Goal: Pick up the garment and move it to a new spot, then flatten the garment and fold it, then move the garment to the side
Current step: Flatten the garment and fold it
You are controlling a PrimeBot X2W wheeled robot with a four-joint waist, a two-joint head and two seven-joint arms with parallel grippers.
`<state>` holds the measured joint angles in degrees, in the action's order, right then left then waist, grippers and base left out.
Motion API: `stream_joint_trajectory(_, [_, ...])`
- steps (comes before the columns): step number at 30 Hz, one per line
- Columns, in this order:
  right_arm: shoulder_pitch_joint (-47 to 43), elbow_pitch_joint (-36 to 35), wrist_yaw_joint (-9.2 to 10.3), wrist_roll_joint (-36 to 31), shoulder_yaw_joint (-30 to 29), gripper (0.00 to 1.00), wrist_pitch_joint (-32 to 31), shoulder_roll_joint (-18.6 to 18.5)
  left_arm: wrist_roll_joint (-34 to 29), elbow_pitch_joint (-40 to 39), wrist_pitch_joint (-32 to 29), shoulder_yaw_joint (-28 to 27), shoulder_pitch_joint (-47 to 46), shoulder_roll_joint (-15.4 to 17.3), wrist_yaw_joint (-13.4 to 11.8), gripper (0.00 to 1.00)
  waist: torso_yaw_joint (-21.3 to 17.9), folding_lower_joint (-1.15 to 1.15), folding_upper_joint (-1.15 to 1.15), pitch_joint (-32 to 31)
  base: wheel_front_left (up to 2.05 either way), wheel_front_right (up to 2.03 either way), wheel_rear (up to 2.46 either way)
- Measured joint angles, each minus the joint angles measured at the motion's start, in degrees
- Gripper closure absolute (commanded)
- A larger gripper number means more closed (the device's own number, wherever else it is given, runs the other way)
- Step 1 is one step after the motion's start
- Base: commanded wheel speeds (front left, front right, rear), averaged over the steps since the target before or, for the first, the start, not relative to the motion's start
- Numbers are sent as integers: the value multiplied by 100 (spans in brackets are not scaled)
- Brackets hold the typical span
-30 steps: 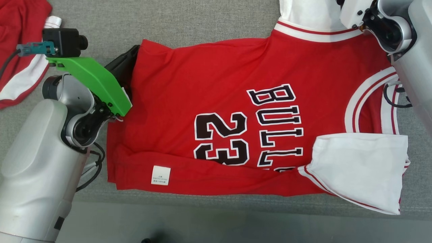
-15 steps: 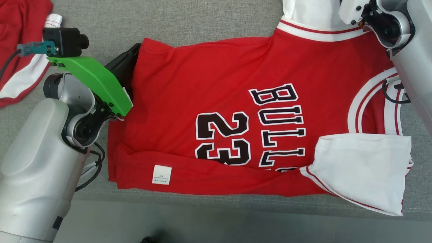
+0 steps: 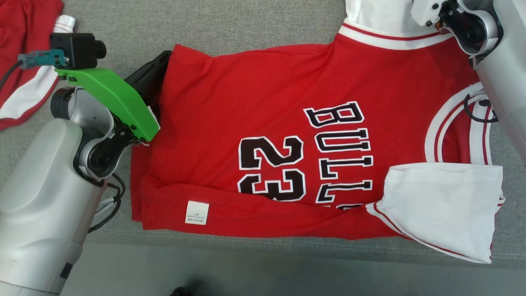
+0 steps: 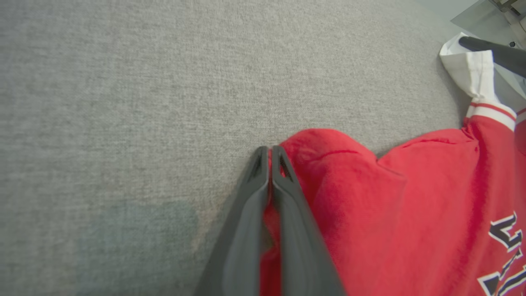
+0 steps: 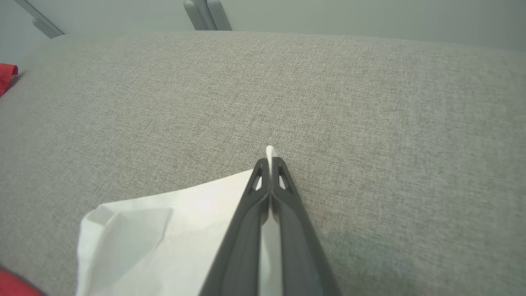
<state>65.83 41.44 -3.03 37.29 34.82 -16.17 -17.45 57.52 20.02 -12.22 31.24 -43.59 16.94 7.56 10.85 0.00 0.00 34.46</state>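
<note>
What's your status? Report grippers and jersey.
Left gripper shut on red corner of jersey; right gripper shut on its white sleeve. Jersey flat on grey cushion, near edge folded over. Second red garment apart, far left.

Bare grey bench (image 3: 230,24) is left open beyond the jersey (image 3: 254,102); its far left corner is taken up by a second red-and-white garment (image 3: 20,49).

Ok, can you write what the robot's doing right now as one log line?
left gripper: shut on red Bulls jersey, hem corner | right gripper: shut on white sleeve | jersey: flat on grey fabric surface
</note>
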Motion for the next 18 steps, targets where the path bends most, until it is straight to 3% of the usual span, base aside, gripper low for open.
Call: stream_joint_trajectory(18, [85, 119, -202, 16, -29, 100, 471, 103, 190, 202, 334, -32, -44, 249, -1, 100, -190, 0, 0, -116, 0, 0, 0])
